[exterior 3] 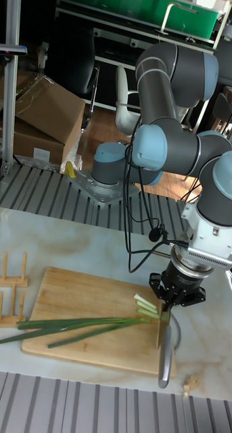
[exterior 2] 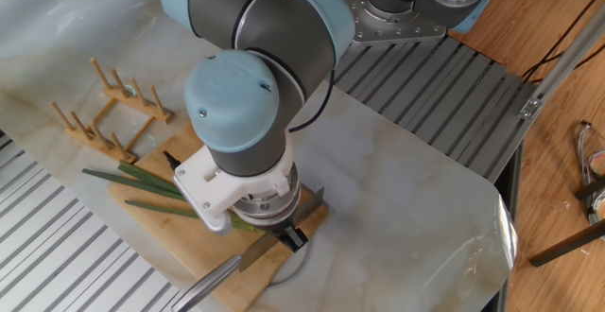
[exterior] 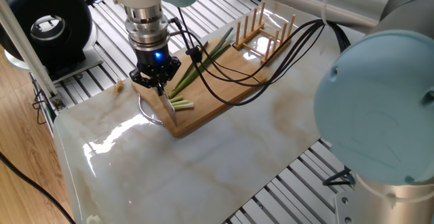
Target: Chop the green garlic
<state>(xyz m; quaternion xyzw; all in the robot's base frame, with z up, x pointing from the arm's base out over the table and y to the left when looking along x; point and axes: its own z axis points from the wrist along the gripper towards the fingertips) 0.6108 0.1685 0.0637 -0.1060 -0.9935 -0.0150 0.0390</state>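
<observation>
Claw: my black two-finger claw (exterior: pixel 157 81) is pinched on the top of the blade of a steel-bladed kitchen knife (exterior 3: pixel 163 333), blade pointing down over the near-right end of the pale wooden cutting board (exterior 3: pixel 75 298).
Green garlic: the long thin stalks with dark green leaves (exterior 3: pixel 68 325) lie along the board, leaf tips off its left edge, pale ends just beside the blade.
Done: a few short pale-green cut pieces (exterior: pixel 180 103) lie on the board beside the knife, so I judge chopping has begun.
Left: most of the stalk length is uncut.
Progress: early, by my reckoning.
Desk: marbled white slab (exterior: pixel 224 149) carries the board and a wooden peg rack (exterior: pixel 264 30).
Writing: none I can read anywhere.
</observation>
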